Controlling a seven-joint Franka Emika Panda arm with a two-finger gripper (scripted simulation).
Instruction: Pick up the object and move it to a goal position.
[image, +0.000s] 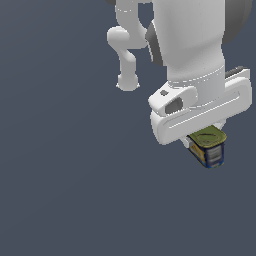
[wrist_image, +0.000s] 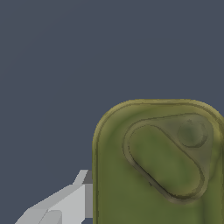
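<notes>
The object is a small tin with an olive-green top and dark blue sides carrying a yellow and white label. It sits directly under the white hand of my gripper, between the fingers. In the wrist view the object fills the lower right of the frame close up, showing its green lid with an oval pull-tab relief. One white finger shows there, its dark pad pressed flat against the tin's side. The other finger is out of frame. The gripper is shut on the tin.
A plain dark grey-blue surface lies all around. The arm's white links rise behind the hand toward the top of the exterior view.
</notes>
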